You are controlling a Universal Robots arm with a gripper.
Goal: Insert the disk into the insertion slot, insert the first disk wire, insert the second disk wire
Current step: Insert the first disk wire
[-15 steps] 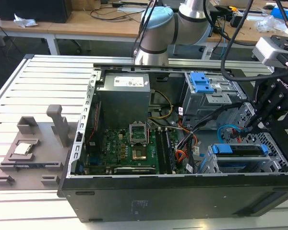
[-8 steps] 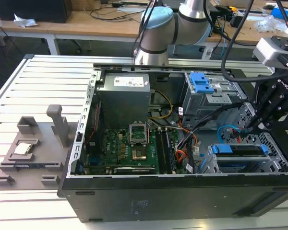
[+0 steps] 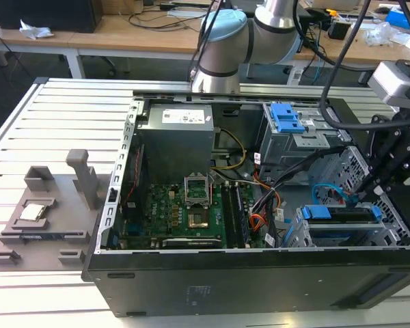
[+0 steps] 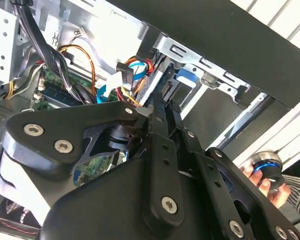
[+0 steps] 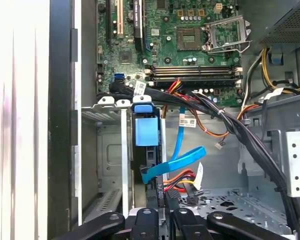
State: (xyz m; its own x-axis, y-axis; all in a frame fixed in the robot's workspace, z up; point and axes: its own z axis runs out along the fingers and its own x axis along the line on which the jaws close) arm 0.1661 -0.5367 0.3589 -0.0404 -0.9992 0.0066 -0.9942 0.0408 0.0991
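The disk, in its bright blue carrier, sits in the insertion slot of the silver perforated cage at the case's front corner on the exterior view's right. In the first wrist view the disk's blue end tab shows edge-on in the cage. The first disk wire, a light-blue flat cable, loops beside the disk with its plug end held between my fingertips. The second disk wire, with its red lead, lies just beside it. My gripper is closed on the light-blue cable's plug end.
A thick black cable bundle crosses beside the disk cage. Orange flat cables lie by the motherboard. A grey cage with a blue latch stands behind. A hand holding a blue-ringed knob is outside the case.
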